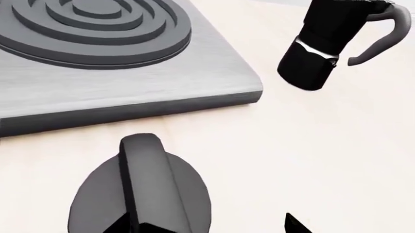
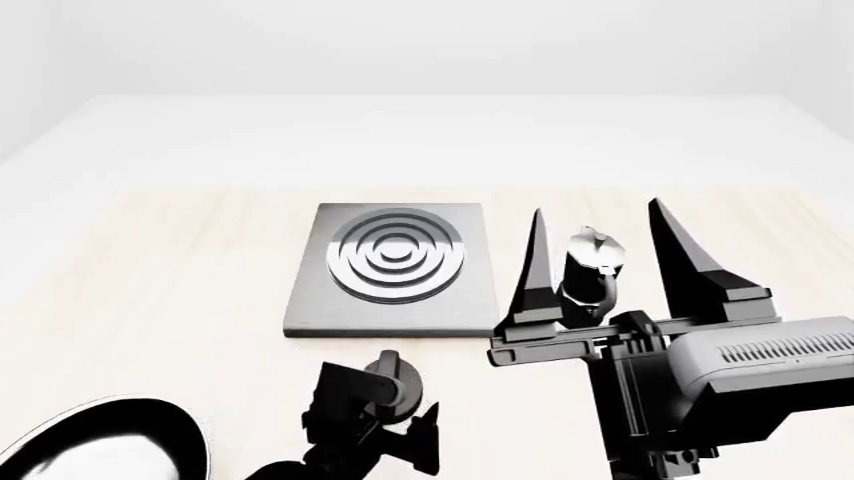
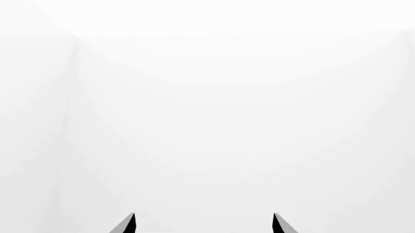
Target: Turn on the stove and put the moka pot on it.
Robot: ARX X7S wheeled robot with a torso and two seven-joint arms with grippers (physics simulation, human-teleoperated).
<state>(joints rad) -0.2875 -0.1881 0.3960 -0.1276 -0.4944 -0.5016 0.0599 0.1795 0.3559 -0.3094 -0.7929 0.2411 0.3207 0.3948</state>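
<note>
The stove (image 2: 387, 270) is a flat grey plate with ringed burner in the middle of the table; its corner fills the left wrist view (image 1: 129, 92). Its black round knob (image 2: 390, 382) lies in front of the plate. My left gripper (image 1: 207, 225) hovers open just over the knob (image 1: 143, 189), one fingertip overlapping the knob's edge, the other over bare table. The moka pot (image 2: 587, 275) stands upright right of the stove, also in the left wrist view (image 1: 324, 43). My right gripper (image 2: 597, 212) is open, fingers raised and framing the pot in the head view; its wrist view shows only white wall between the tips (image 3: 203, 223).
A black frying pan (image 2: 94, 440) with bright reflections lies at the table's front left corner, left of my left arm. The pale wooden table (image 2: 160, 260) runs back to a white wall.
</note>
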